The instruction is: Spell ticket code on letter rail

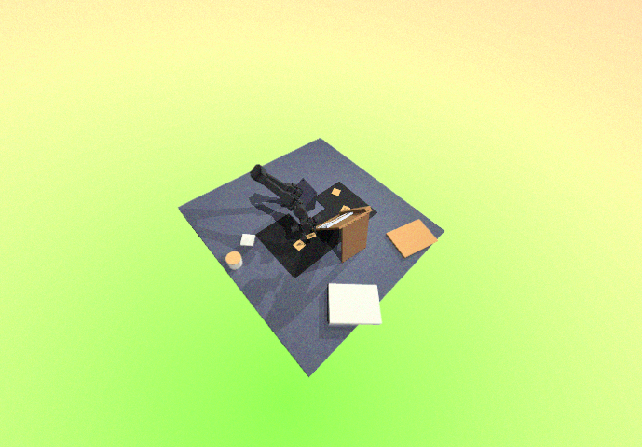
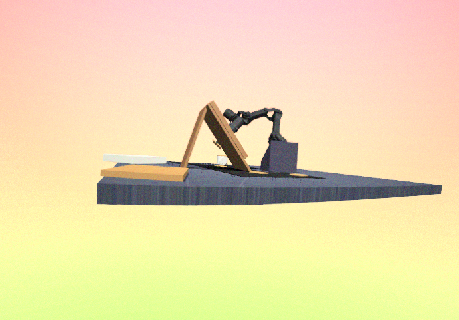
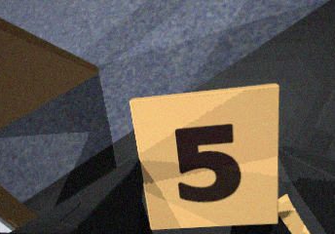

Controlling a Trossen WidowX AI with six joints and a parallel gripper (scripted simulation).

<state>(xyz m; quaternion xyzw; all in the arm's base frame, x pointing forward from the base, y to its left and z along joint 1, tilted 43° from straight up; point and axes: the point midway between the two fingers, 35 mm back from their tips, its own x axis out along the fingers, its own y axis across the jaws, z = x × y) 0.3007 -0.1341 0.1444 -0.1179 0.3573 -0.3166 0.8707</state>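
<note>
Counter (image 1: pixel 300 326), slate-grey, carries everything I can see from the top view. Working left to right across it: a small cylinder (image 1: pixel 234 260) with an orange top sits near the left edge, and a small white block (image 1: pixel 247 239) lies just beyond it. Next comes the black mat (image 1: pixel 292 258), with one loose tile (image 1: pixel 298 244) lying flat on it.

My arm (image 1: pixel 279 189) reaches down over the mat. Its end effector (image 1: pixel 310 234) is pinching the tile marked 5 (image 3: pixel 206 158); the fingers themselves stay out of sight in the wrist view, which shows that tile face-on, upright and filling the middle of the picture, held above the mat. A corner of another tile (image 3: pixel 292 216) shows at the lower right of that view.

Just to the right of the held tile stands the board (image 1: pixel 355 237), a tilted wooden easel with a white strip (image 1: pixel 332 222) along its sloped face. I cannot read any characters on that strip. The exterior view shows the end effector close against the board's sloped face. Further tiles, two of them (image 1: pixel 335 192), lie on the mat behind the board.

An orange slab (image 1: pixel 411 237) lies flat to the right of the board, apart from it. A white slab (image 1: pixel 354 304) lies at the near edge of the counter.
</note>
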